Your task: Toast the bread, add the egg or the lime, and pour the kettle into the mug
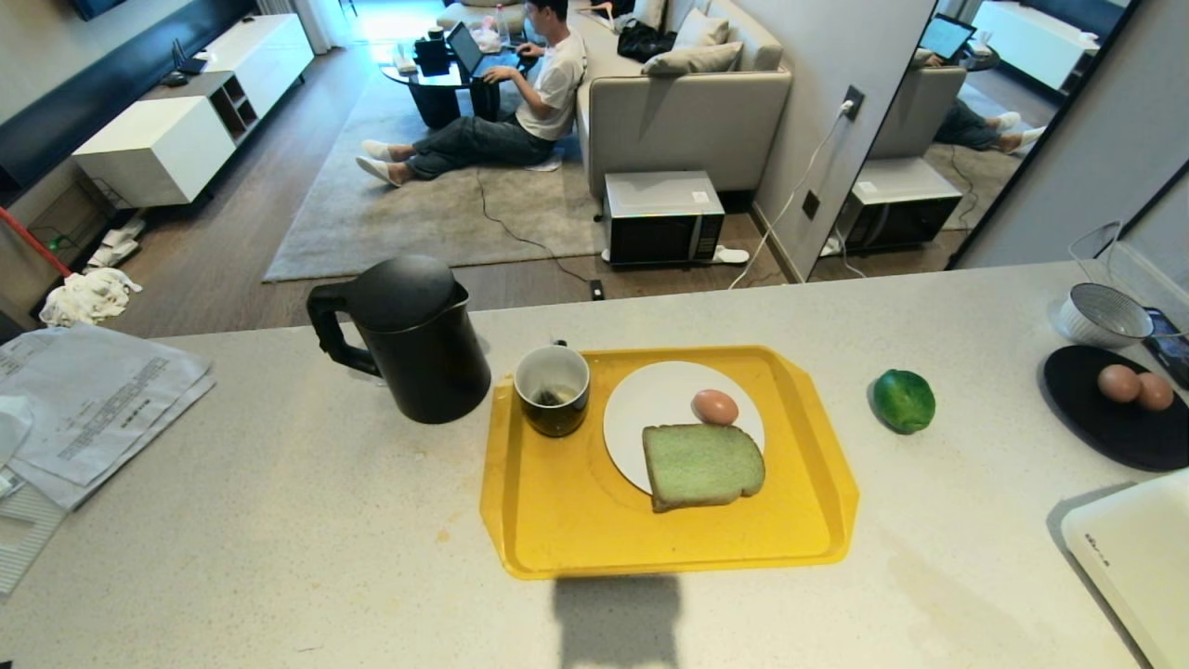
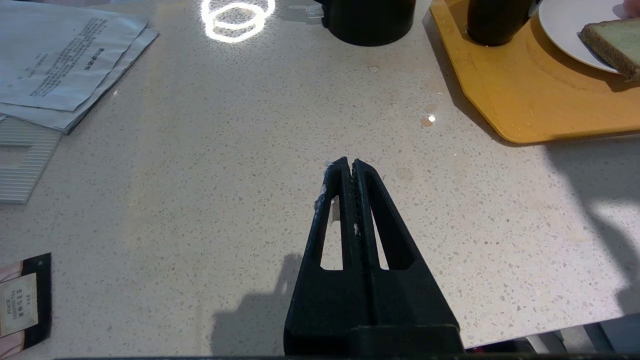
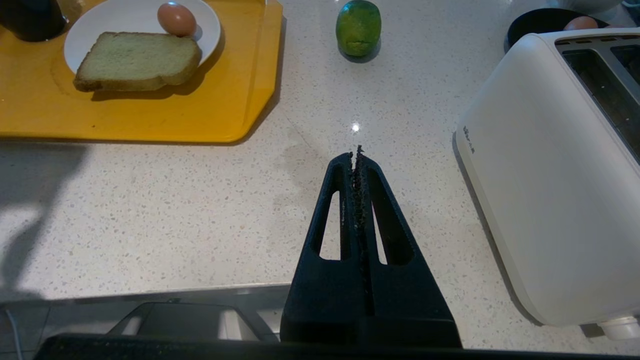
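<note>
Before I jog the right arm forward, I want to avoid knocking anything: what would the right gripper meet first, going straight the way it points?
Probably nothing close: the shut right gripper points across bare speckled counter. Farther on, roughly in line, sits the glossy green lime; the white toaster stands off to the side. Depth is uncertain.

The head camera looked steeply down from above the counter, with the living room across the frame's top. Each wrist camera sat low behind its gripper, close over the counter. The left wrist view caught the yellow tray at upper right; the right wrist view held it at upper left, with the toaster at right. All three shared the tray.
</note>
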Available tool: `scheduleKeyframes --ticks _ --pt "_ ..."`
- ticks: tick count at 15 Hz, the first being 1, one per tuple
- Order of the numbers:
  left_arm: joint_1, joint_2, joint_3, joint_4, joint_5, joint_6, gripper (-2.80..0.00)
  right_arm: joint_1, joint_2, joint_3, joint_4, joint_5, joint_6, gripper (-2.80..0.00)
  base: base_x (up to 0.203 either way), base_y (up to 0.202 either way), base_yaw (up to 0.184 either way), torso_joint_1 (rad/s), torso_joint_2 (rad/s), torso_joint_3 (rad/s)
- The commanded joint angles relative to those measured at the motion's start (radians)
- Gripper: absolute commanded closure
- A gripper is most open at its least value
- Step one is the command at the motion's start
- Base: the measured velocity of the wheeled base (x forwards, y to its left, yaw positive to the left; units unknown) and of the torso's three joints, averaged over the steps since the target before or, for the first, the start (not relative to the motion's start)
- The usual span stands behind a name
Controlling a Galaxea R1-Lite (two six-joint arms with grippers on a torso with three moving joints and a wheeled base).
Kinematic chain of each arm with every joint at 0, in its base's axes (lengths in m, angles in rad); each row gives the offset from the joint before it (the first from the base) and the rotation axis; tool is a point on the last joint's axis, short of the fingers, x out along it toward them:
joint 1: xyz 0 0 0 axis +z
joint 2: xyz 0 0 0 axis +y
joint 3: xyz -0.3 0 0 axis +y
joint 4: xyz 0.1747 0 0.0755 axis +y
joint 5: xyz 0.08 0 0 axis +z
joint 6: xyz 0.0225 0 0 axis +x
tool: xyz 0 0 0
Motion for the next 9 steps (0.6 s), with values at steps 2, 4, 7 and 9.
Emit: scheduleKeyframes --ticks 2,4,7,9 --pt "0.001 0.001 0.0 0.0 0.007 -0.002 0.0 0.0 -0.001 0.002 0.0 0.0 0.0 0.0 0.0 0.0 0.0 0.0 0.0 0.0" --pt "0.001 0.0 0.0 0.0 0.006 -0.002 0.0 0.0 -0.001 0.002 0.0 0.0 0.0 0.0 0.0 0.0 0.0 0.0 0.0 0.0" --pt "0.001 0.0 0.0 0.0 0.006 -0.002 0.0 0.0 -0.001 0.002 0.0 0.0 0.0 0.0 0.0 0.0 0.0 0.0 0.0 0.0" --pt "0.001 0.0 0.0 0.0 0.005 -0.002 0.0 0.0 -0.001 0.002 0.0 0.0 0.0 0.0 0.0 0.0 0.0 0.0 0.0 0.0"
